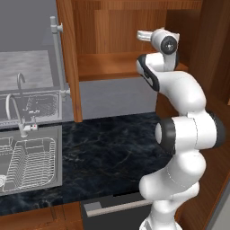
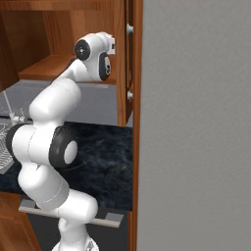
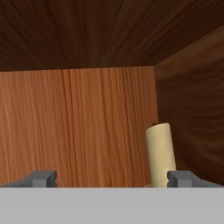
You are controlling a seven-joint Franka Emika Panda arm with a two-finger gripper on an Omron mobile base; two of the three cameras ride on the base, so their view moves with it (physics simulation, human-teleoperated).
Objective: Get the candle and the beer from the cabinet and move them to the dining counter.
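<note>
- Kitchen wall setting: reddish-brown cabinet (image 1: 112,63) with its doors swung open, its wooden back panel filling the space straight ahead of the claw.
- Black marble counter (image 1: 112,148) lying well below the claw, with a steel sink (image 1: 31,157) off to the claw's left.
- White arm reaching up into the cabinet — the hand sits level with the shelf.
- Claw (image 3: 111,178): released, its two dark fingertips (image 3: 41,178) spread wide with nothing between them.
- Candle (image 3: 160,154): cream-white, upright, standing ahead of the claw near the cabinet's right wall — just inside the right fingertip, which hides its base; whether they touch cannot be told.
</note>
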